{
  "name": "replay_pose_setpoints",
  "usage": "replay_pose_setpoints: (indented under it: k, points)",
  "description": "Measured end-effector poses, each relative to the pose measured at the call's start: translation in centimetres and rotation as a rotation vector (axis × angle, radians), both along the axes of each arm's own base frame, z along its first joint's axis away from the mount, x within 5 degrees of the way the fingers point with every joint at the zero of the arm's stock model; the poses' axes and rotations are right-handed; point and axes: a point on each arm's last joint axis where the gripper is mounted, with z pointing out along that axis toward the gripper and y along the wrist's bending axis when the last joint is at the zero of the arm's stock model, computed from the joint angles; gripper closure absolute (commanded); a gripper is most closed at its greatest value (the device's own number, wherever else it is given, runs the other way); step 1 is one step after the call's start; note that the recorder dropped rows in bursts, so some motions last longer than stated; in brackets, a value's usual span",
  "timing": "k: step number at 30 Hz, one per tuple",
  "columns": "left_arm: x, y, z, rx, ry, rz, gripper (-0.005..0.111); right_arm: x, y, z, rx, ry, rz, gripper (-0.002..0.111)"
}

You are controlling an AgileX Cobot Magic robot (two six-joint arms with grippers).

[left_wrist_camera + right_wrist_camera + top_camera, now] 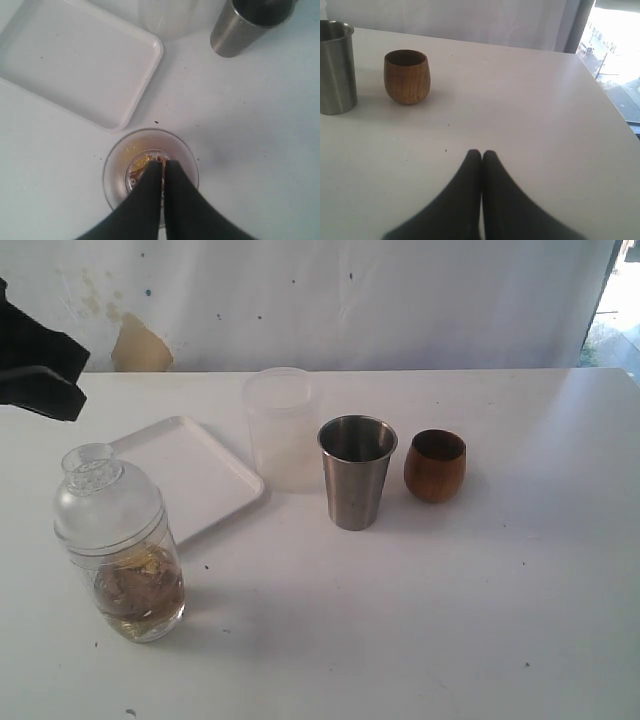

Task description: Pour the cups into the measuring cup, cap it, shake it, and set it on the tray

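Capped measuring cup [120,545] standing just beside the white tray [225,490], not on it.
The left gripper [163,167] is hovering above the cap, fingers pressed together and holding nothing. Amber liquid is sitting in the base, so the steel tumbler [357,475] and wooden cup [435,466] are probably empty. The right gripper [481,156], fingers likewise together, is idling over bare table nearby.

One steel tumbler [357,485], one wooden cup [435,467], one measuring cup [125,565], one tray [195,475], one frosted cylinder [280,430].
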Motion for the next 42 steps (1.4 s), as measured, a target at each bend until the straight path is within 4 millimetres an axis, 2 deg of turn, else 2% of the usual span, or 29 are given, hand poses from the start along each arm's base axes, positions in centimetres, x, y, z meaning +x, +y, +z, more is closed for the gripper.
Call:
replay_pose_setpoints:
  k: [5, 8, 10, 17, 30, 42]
  points:
    - [-0.3, 0.0, -0.4, 0.014, -0.008, -0.052, 0.107, 0.0, 0.0, 0.0, 0.0, 0.0, 0.0, 0.108]
    - [-0.5, 0.0, -2.6, 0.041, 0.026, -0.087, 0.107, 0.0, 0.0, 0.0, 0.0, 0.0, 0.0, 0.108]
    - [-0.3, -0.2, -3.3, 0.026, 0.004, -0.092, 0.107, 0.0, 0.0, 0.0, 0.0, 0.0, 0.0, 0.108]
    - [0.4, -0.5, -3.3, -0.003, -0.073, -0.096, 0.107, 0.0, 0.0, 0.0, 0.0, 0.0, 0.0, 0.108]
    - [1.4, -0.6, -4.7, 0.041, -0.029, -0.103, 0.107, 0.0, 0.0, 0.0, 0.0, 0.0, 0.0, 0.108]
    - [1.2, -0.6, -5.3, 0.061, 0.028, -0.116, 0.107, 0.0, 0.0, 0.0, 0.0, 0.0, 0.0, 0.108]
